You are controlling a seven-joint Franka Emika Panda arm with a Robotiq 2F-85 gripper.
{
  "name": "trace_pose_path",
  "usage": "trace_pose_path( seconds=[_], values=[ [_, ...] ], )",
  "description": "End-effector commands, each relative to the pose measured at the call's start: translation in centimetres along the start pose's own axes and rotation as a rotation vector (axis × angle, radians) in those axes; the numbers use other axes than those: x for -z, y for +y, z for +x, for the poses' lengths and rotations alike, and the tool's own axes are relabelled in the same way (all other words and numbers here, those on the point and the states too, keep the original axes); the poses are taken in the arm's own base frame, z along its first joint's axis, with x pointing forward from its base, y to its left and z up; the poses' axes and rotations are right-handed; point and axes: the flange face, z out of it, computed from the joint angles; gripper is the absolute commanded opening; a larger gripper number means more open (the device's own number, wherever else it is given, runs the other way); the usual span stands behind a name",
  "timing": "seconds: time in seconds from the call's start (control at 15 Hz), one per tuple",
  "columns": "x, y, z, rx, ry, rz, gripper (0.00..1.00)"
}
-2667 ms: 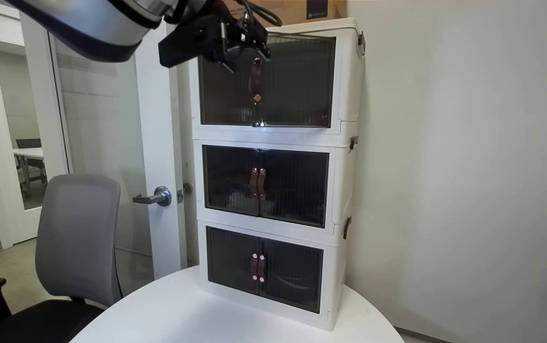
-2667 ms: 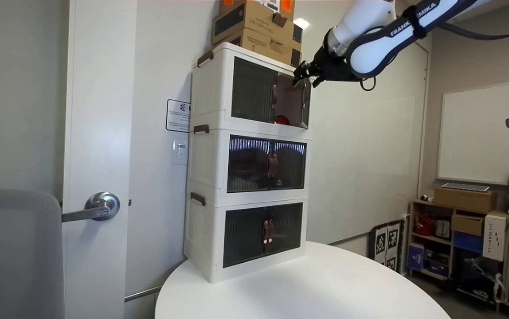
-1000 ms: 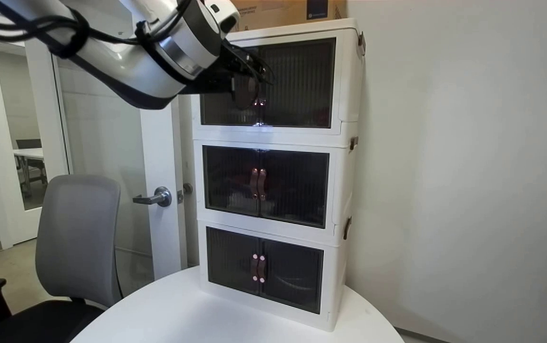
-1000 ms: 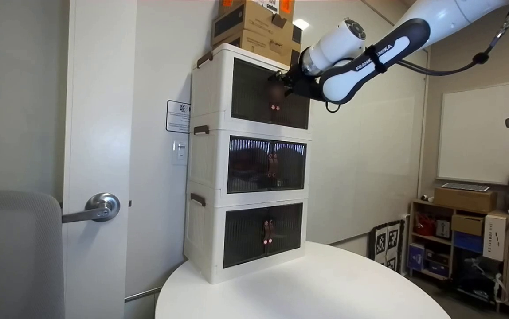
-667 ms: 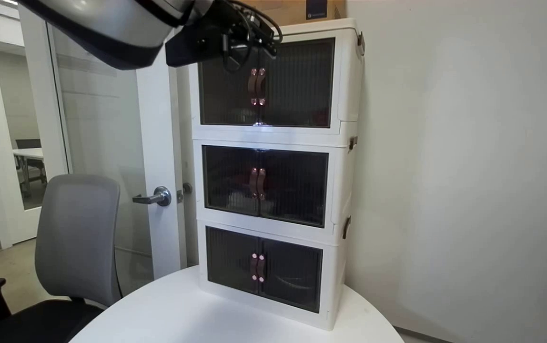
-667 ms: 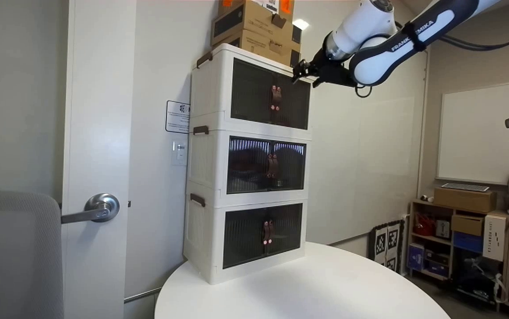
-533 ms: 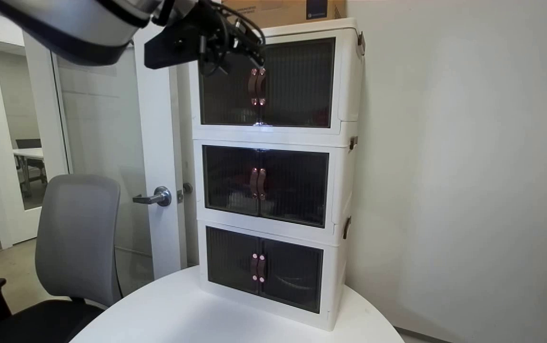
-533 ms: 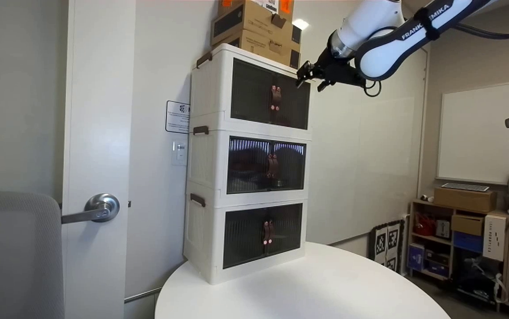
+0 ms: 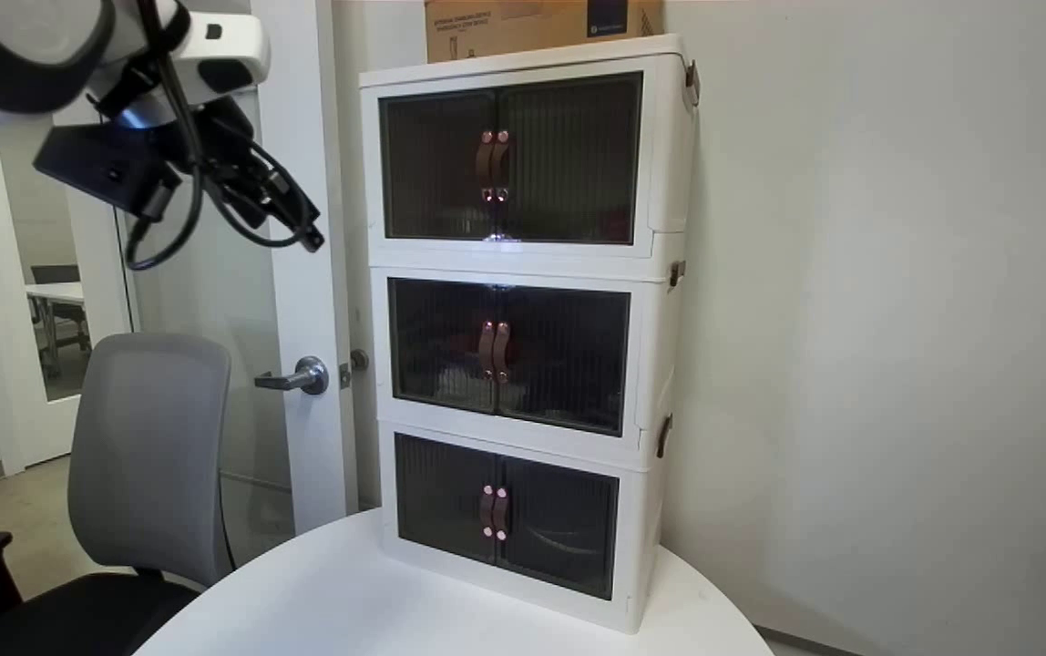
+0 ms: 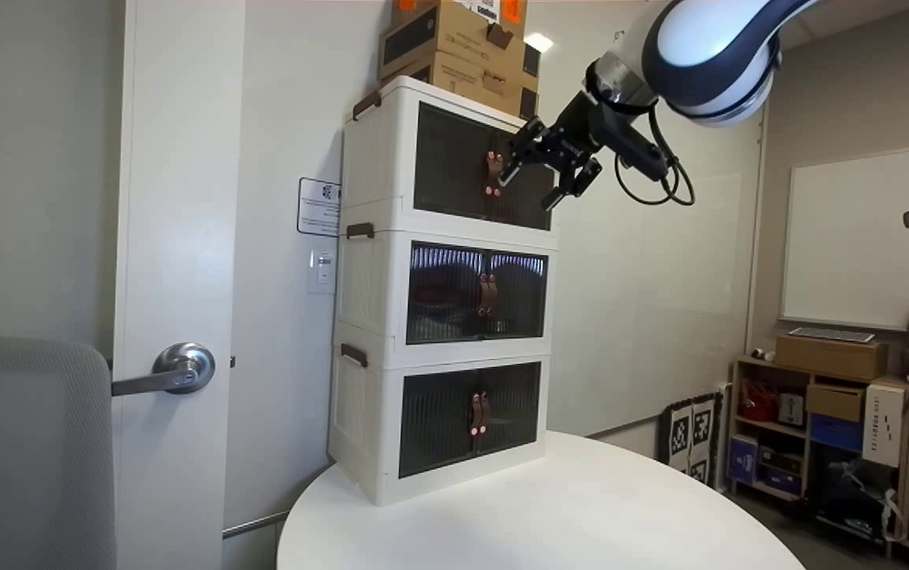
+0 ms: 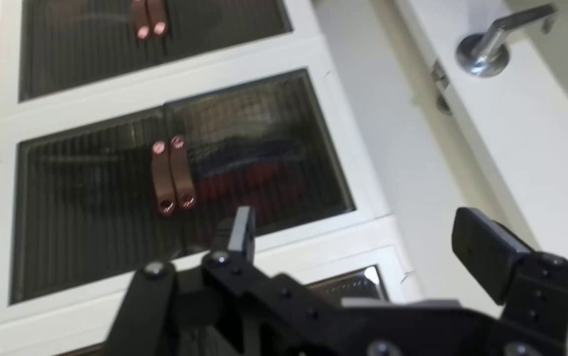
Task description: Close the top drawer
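The top drawer [image 9: 570, 164] is the uppermost of the white cabinet's compartments and also shows in an exterior view [image 10: 452, 162]. Both its dark translucent doors lie flush in the white frame, with the two reddish handles [image 9: 492, 166] side by side. In the wrist view the scene stands upside down, and only part of the top drawer [image 11: 343, 287] shows low in it, behind the fingers. My gripper [image 9: 284, 232] is off to the left of the cabinet there and apart from it. In an exterior view the gripper [image 10: 530, 188] overlaps the doors. Its jaws are wide apart with nothing between them.
The middle compartment [image 9: 569, 364] and lowest compartment [image 9: 569, 528] are shut. The cabinet stands on a round white table [image 9: 323, 583]. Cardboard boxes [image 10: 454, 47] lie on its top. A grey chair [image 9: 149, 437] and a door with a lever handle [image 9: 304, 375] stand beside it.
Earlier one top drawer door stood ajar; the gripper came up against the doors, and both are now flush. The gripper has since drawn back from the cabinet, lowered and turned.
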Motion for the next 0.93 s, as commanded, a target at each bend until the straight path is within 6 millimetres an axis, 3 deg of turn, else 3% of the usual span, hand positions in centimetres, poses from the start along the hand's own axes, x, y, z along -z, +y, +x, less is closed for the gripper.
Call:
trace_pose_path(
  seconds=[0.0,0.27,0.4,0.6,0.87],
  values=[
    [4.0,2.8,-1.6,-0.041,-0.198,0.044,1.0],
    [10.1,10.2,1.6,-0.048,-0.278,-0.254,1.0],
    [13.1,12.2,2.5,-0.055,-0.327,-0.377,1.0],
    [16.5,13.2,3.1,-0.018,-0.463,-0.478,1.0],
    [21.0,11.5,3.9,0.121,-0.651,-0.413,1.0]
  ],
)
